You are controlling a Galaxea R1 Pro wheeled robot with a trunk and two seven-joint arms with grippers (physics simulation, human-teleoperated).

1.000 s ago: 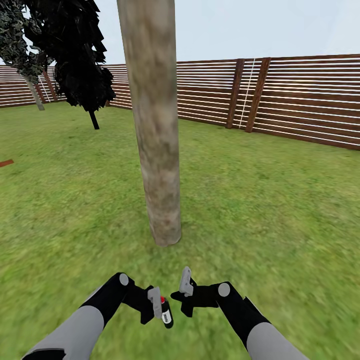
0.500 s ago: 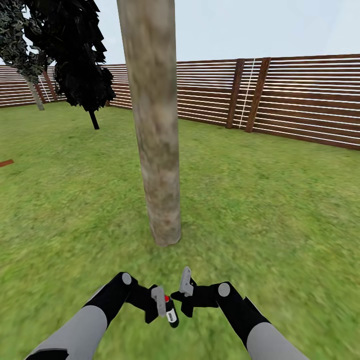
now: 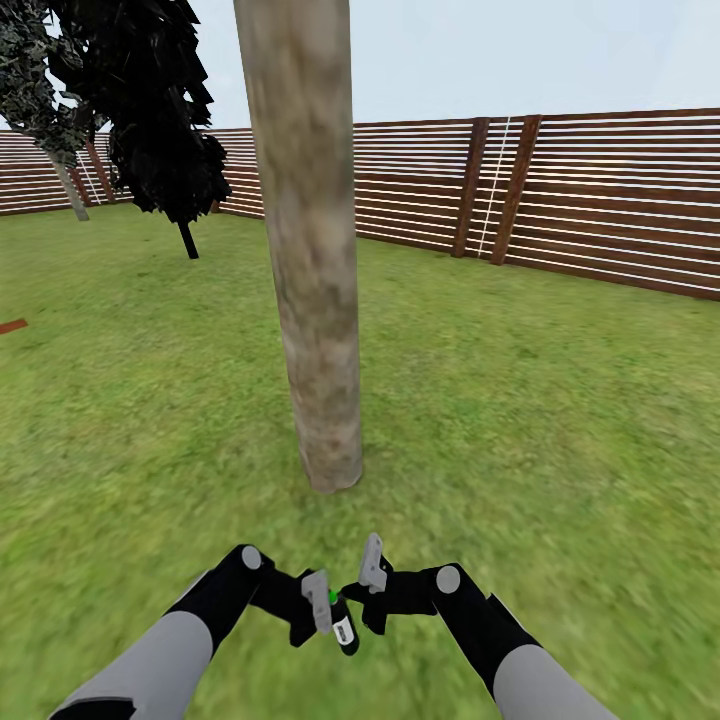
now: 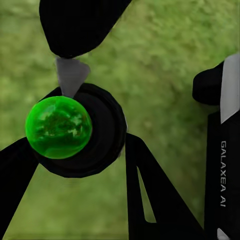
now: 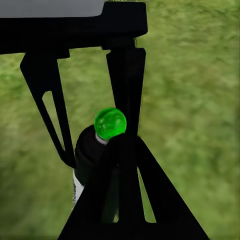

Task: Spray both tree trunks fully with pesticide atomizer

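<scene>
Left hand (image 3: 322, 612) grips atomizer (image 3: 340, 622) | right hand (image 3: 366, 592) beside — spread unclear | trunk (image 3: 310, 250) ahead

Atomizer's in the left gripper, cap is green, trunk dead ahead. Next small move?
Probably raise the left gripper and aim the pesticide atomizer at the tree trunk: it is held low over the grass, the bark shows no white specks, and the trunk stands just ahead.

Grey forearms, black wrists, grey finger pads, white "GALAXEA AI" lettering.

1 trunk (image 3: 310, 250), 1 atomizer (image 3: 342, 627), 2 dark trees (image 3: 150, 110).
</scene>
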